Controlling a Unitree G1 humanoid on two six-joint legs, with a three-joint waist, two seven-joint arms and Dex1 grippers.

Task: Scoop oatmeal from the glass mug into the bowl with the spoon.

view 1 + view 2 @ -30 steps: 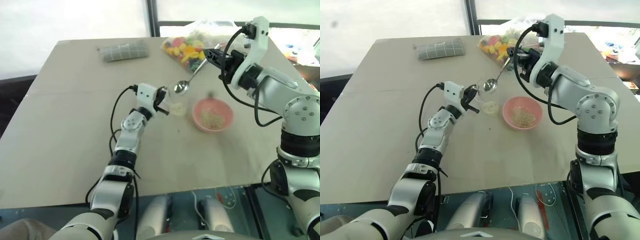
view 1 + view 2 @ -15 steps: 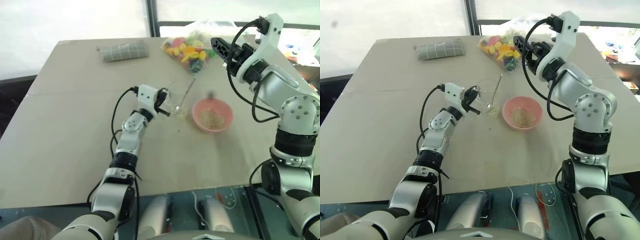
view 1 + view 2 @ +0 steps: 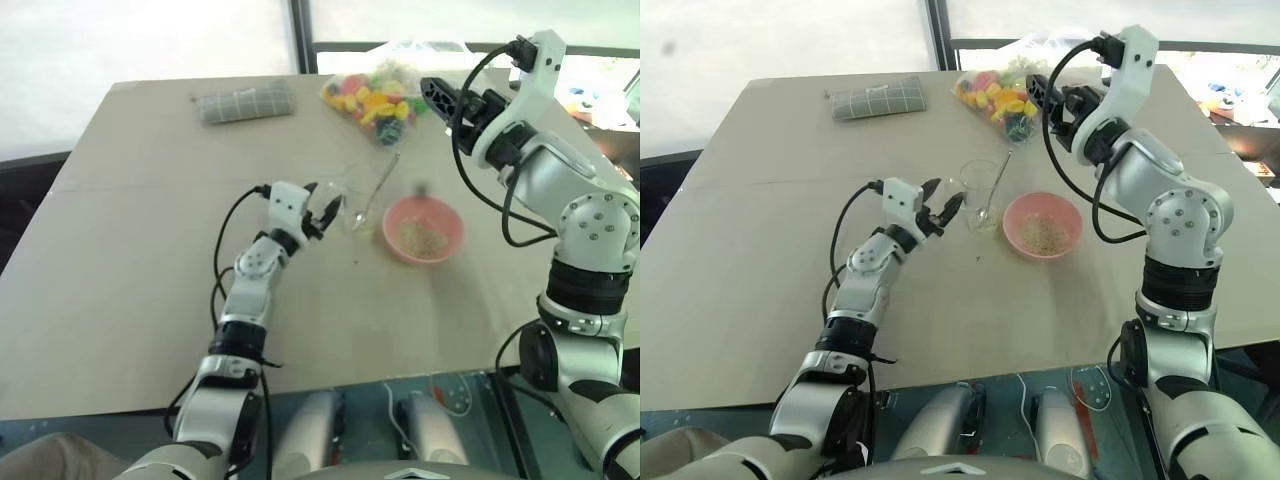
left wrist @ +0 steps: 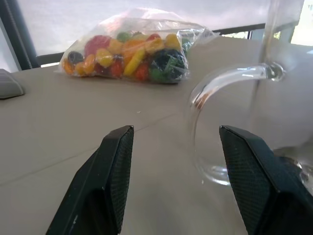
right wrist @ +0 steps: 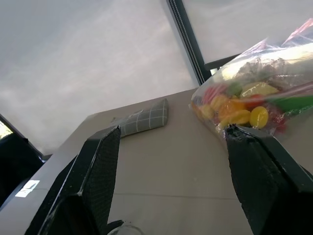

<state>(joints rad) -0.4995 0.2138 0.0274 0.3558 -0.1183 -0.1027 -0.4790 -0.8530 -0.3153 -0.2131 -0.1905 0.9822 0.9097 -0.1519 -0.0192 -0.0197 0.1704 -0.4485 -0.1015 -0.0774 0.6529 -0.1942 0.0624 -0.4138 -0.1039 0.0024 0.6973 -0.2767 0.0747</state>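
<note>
The glass mug (image 3: 354,198) stands upright mid-table with a little pale oatmeal (image 3: 981,221) at its bottom. The silver spoon (image 3: 378,186) leans inside it, handle sticking out toward the far right. Just right of the mug sits the pink bowl (image 3: 424,230), holding oatmeal (image 3: 425,236). My left gripper (image 3: 325,205) is open, a short way left of the mug, with nothing in it; in the left wrist view the mug's handle (image 4: 222,85) shows beyond the open fingers (image 4: 115,171). My right gripper (image 3: 432,92) hangs open and empty, high above the table behind the bowl.
A clear bag of colourful pieces (image 3: 375,98) lies at the back, below the right gripper. A grey checked pouch (image 3: 247,103) lies at the back left. The table's front edge (image 3: 300,385) runs close to me, and the surface on the left is bare.
My right gripper let go of the spoon, which dropped into the mug and leans there, then pulled away. My left gripper opened, released the mug handle and drew back.
</note>
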